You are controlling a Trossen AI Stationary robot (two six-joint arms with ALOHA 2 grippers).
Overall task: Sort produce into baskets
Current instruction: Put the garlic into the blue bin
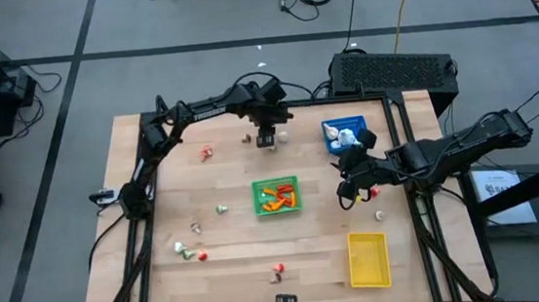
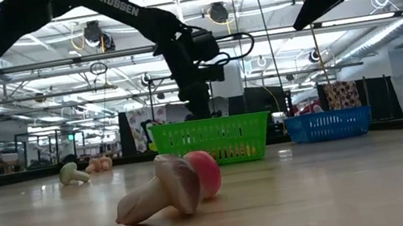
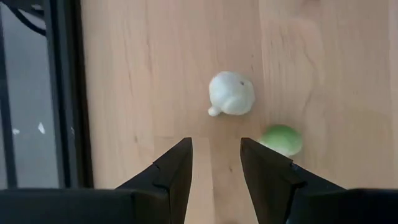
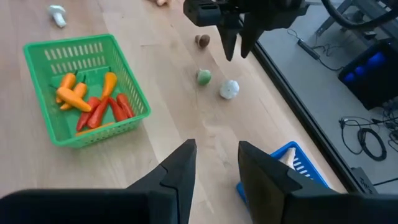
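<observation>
My left gripper (image 1: 268, 139) (image 3: 214, 158) stands open, pointing down over the table's far side. A white bulb-shaped piece (image 3: 231, 94) (image 1: 283, 137) and a green piece (image 3: 281, 139) lie on the wood just past its fingertips, untouched. The green basket (image 1: 276, 195) (image 4: 87, 87) at mid-table holds orange and red pieces. White pieces lie in the blue basket (image 1: 344, 133) at the far right. The yellow basket (image 1: 368, 260) is near right. My right gripper (image 1: 349, 188) (image 4: 214, 165) hovers open between the green and blue baskets, holding nothing.
Loose produce lies about: a brown piece (image 4: 201, 40), a mushroom (image 2: 158, 197) with a red piece (image 2: 207, 173) near the front edge, and several more on the left half (image 1: 207, 152) (image 1: 178, 247). A white piece (image 1: 380, 216) and a red piece (image 1: 374, 193) lie by my right gripper.
</observation>
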